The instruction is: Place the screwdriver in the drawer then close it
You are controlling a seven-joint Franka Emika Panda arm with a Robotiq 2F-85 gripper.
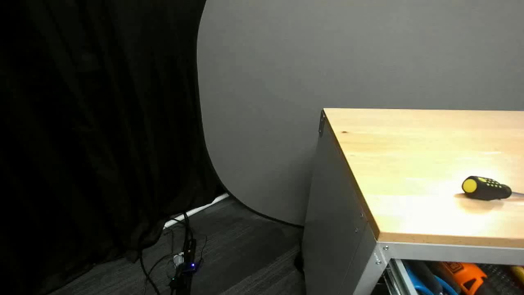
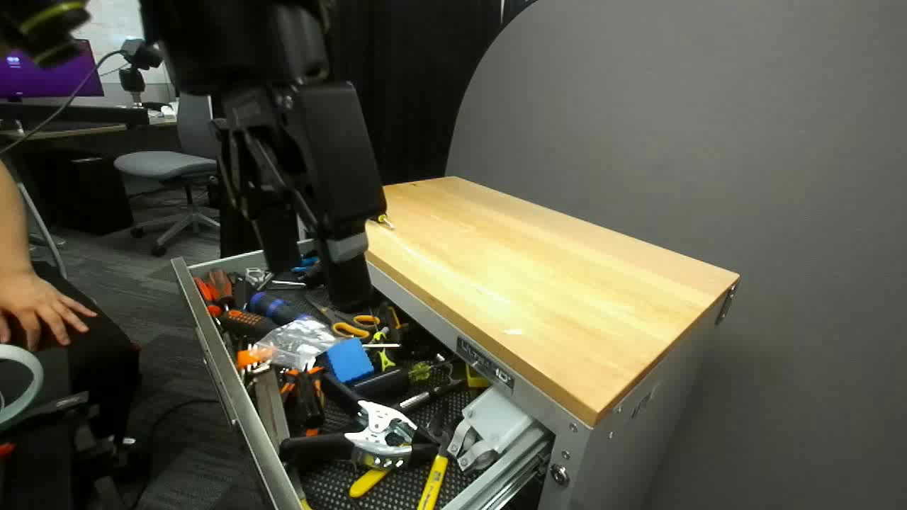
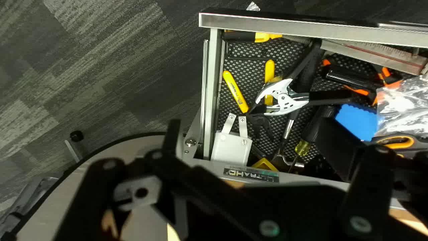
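Wrist view: empty pincer (image 3: pixel 254 136) below centre, 2 fingers (image 3: pixel 172 137) wide apart. Far right in an exterior view, on the counter (image 1: pixel 409 139), lies the screwdriver (image 1: pixel 491 189): probably light and stiff, best held by its dotted handle (image 1: pixel 486 189).

The screwdriver (image 1: pixel 487 188) lies on the cabinet (image 2: pixel 553 276); from the cabinet's front juts the drawer (image 3: pixel 301 28), holding tools (image 3: pixel 284 98); behind, a panel (image 1: pixel 262 102).
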